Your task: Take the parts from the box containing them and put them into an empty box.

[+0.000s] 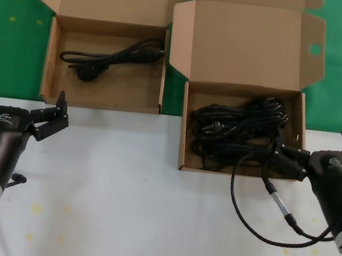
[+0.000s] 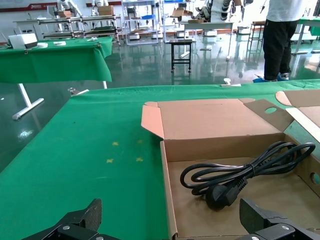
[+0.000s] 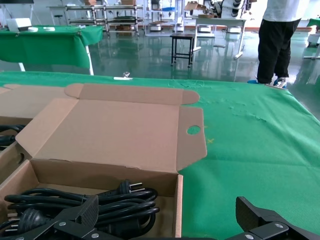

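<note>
The box with the tall lid [image 1: 245,46] and a round hole [image 1: 314,50] in its tab stands at the right. It holds a tangle of black cables [image 1: 240,131], which also shows in the right wrist view [image 3: 100,200]. The shallower box [image 1: 49,68] at the left holds one black power cord [image 1: 114,57], seen in the left wrist view [image 2: 240,172] too. My left gripper [image 1: 23,97] is open and empty at that box's near left corner [image 2: 167,200]. My right gripper [image 1: 315,146] is open and empty at the cable box's near right corner [image 3: 178,200].
The boxes stand side by side where the green cloth [image 1: 7,31] meets the white table [image 1: 125,185]. A black cable loop [image 1: 241,216] hangs from my right arm, above the white table and the right box's front edge. A person [image 3: 275,35] stands far behind.
</note>
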Action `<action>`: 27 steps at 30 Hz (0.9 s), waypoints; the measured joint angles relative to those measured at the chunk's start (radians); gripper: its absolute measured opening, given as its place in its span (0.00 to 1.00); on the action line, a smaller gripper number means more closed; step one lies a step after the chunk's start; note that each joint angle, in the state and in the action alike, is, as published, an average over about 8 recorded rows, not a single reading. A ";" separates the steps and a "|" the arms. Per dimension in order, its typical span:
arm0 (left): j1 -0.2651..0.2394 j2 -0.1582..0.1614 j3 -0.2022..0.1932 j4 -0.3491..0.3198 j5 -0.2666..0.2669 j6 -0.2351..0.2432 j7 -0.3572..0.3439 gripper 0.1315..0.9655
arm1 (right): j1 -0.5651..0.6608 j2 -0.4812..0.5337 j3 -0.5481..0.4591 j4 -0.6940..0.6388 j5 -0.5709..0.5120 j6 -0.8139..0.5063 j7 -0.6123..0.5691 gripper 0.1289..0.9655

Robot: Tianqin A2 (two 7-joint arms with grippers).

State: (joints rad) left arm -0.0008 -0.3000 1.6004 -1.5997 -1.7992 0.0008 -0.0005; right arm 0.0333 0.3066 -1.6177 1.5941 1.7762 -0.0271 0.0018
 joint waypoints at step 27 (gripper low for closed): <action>0.000 0.000 0.000 0.000 0.000 0.000 0.000 1.00 | 0.000 0.000 0.000 0.000 0.000 0.000 0.000 1.00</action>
State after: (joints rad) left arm -0.0008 -0.3000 1.6004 -1.5997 -1.7992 0.0008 -0.0005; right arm 0.0333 0.3066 -1.6177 1.5941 1.7762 -0.0271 0.0018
